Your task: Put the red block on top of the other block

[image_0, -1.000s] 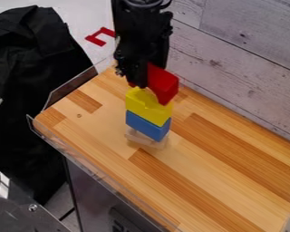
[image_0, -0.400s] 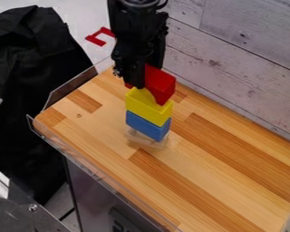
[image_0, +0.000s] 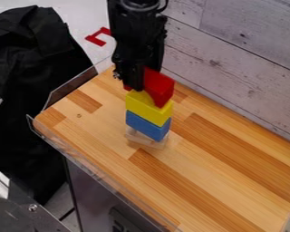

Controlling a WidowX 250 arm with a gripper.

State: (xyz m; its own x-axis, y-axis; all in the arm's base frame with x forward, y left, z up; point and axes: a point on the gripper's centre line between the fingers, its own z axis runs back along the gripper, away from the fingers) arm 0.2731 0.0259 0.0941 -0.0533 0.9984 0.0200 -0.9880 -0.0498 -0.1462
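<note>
Gripper (image_0: 141, 80) hangs over the stack w/ its fingers closed on the red block (image_0: 160, 86), opened only abt as wide as the blk; near finger shows against its side, far one mostly hidden. Red blk is right at the fingertips, poking out toward frame-right w/ a sliver of red at frame-left too, & looks tilted. Key relation: yellow block (image_0: 146, 107) lies directly below the grip, so what's left is prob. a short drop + levelling, w/ little sideways shift. Yellow's long side runs upper L to lower R in frame; red's seems roughly in line, but can't tell exactly b/c the gripper covers part. Red's low corner overlaps yellow's top in view; contact vs. small gap, can't tell. Under yellow: blue block (image_0: 146, 125), then a pale block (image_0: 146, 138) at the base, on the wooden tabletop (image_0: 226, 167). Judgement: nearly done, final placing stage. Next move shd seat red flat before letting go; if released tilted, it cd slide off, & pushing too hard cd topple the tower. Wall (image_0: 238, 68) is beyond the tabletop, dark cloth (image_0: 32, 90) at frame-left.
</note>
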